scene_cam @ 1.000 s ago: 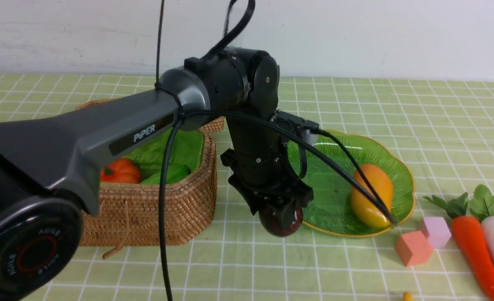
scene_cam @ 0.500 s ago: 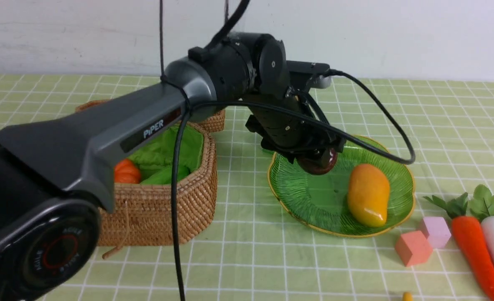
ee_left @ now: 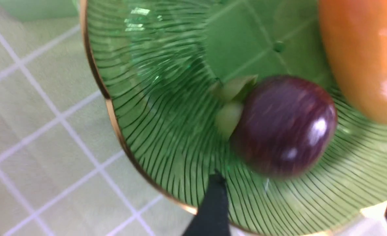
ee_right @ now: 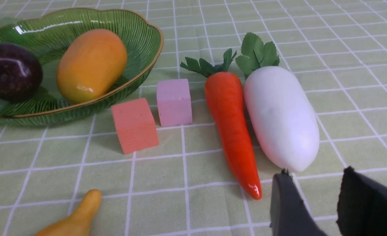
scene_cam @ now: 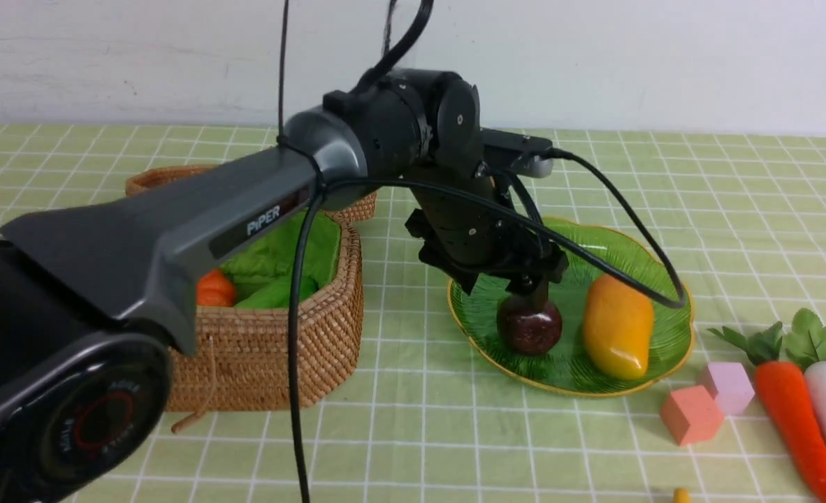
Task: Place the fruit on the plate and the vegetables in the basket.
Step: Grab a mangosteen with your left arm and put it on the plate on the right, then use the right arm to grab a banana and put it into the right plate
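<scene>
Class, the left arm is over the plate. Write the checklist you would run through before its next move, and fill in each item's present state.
1. Plum resting on the plate, out of the jaws: ok.
2. Left gripper open: ok.
3. Left gripper lifted clear of the plum's top: ok.
4. Mango on the plate: ok.
5. Banana on the plate: not ok, it lies on the table.
6. Carrot and radish in the basket: not ok, both lie on the table.
</scene>
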Robot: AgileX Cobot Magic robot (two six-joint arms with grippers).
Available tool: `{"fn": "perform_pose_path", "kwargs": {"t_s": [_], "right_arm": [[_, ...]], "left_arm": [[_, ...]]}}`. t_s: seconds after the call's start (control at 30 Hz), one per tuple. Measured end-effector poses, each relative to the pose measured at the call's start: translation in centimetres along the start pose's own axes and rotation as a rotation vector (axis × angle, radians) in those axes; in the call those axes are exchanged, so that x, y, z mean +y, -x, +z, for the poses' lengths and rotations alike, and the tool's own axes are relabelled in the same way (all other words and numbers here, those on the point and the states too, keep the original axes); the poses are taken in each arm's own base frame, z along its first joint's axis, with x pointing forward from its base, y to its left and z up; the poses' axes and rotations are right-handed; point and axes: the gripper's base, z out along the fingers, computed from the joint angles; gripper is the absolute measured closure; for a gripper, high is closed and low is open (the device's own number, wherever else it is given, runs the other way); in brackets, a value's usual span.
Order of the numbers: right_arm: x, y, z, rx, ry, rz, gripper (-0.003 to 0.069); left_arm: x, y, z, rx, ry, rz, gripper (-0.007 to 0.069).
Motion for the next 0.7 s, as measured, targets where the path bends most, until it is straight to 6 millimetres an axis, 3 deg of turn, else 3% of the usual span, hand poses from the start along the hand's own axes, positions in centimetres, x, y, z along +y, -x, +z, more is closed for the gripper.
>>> {"fn": "perform_pose_path", "kwargs": {"t_s": [0.1, 0.2, 0.23, 0.4, 0.53, 0.6, 0.7], "right_arm": [[0.0, 0.0, 0.0, 0.0, 0.0, 0.0, 0.0419], [0.0, 0.0, 0.0, 0.0, 0.0, 0.0, 0.0419], [0.0, 0.0, 0.0, 0.0, 0.0, 0.0, 0.0419], [0.0, 0.0, 0.0, 0.0, -0.001, -0.002, 0.0419], [0.0, 0.0, 0.0, 0.0, -0.001, -0.002, 0.0419], [0.0, 0.0, 0.0, 0.0, -0.001, -0.002, 0.0419], [0.0, 0.0, 0.0, 0.0, -0.001, -0.002, 0.0419]], "left_arm": [[-0.5, 0.2, -2.3, -0.01, -0.004, 0.034, -0.0039], [-1.4, 0.0, -6.2, 0.004, -0.013, 0.086, -0.0014], [-2.1, -0.4, -9.6, 0.011, -0.025, 0.124, 0.0029], [-4.3, -1.4, -19.8, -0.155, -0.059, 0.126, 0.0207], [-5.6, -4.1, -28.4, -0.325, -0.054, 0.1, 0.042], [-5.8, -6.5, -32.0, -0.385, -0.037, 0.06, 0.0543], [-5.5, -10.2, -34.2, -0.397, -0.006, -0.024, 0.0638]]}}
